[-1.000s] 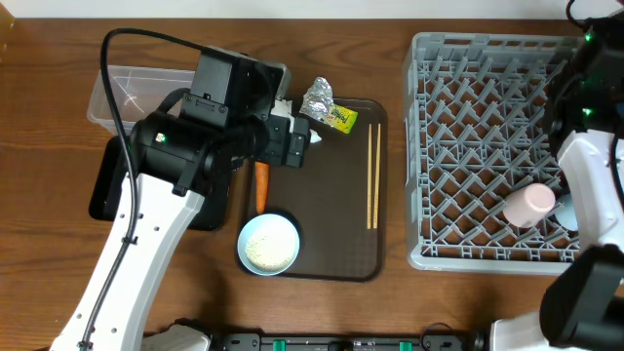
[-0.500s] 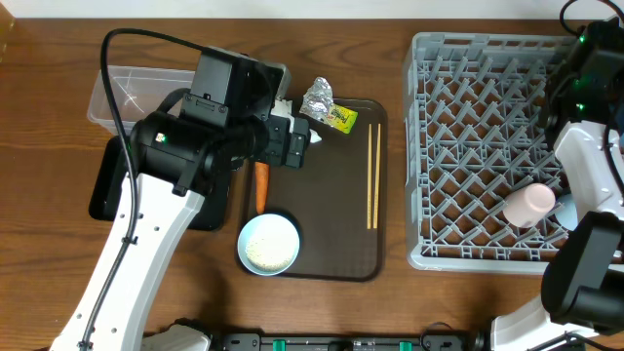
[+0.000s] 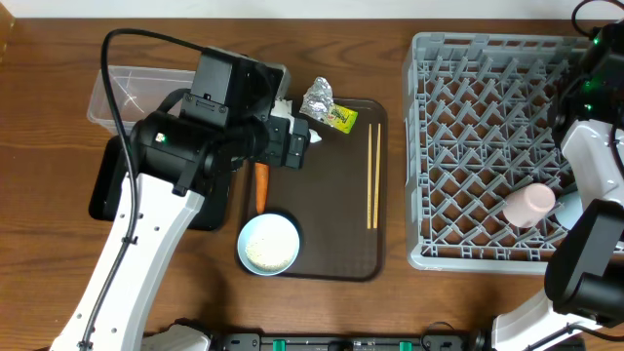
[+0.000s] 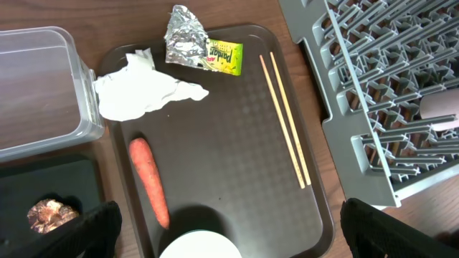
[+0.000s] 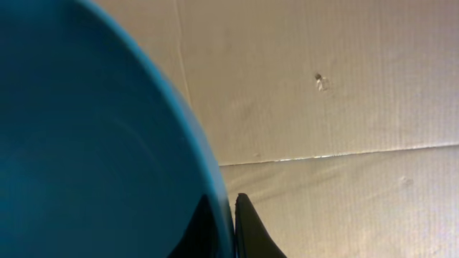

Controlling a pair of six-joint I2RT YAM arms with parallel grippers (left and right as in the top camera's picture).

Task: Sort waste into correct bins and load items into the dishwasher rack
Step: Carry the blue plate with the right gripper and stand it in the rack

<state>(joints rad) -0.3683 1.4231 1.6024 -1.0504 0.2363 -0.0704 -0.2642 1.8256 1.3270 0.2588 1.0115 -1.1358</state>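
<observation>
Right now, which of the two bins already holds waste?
The black tray, with a brown food lump inside; the clear tub looks empty.

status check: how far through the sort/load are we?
Done: pink cup lies in the dishwasher rack; brown food lump sits in the black tray.
In hand: right pincer is shut on the blue plate rim; left pincer hangs open over the brown tray.
Left: tissue, foil ball, wrapper, carrot, chopsticks, white bowl holding rice, all on that tray.

Overhead looks down — left wrist shares tray, right hugs blue plate.
</observation>
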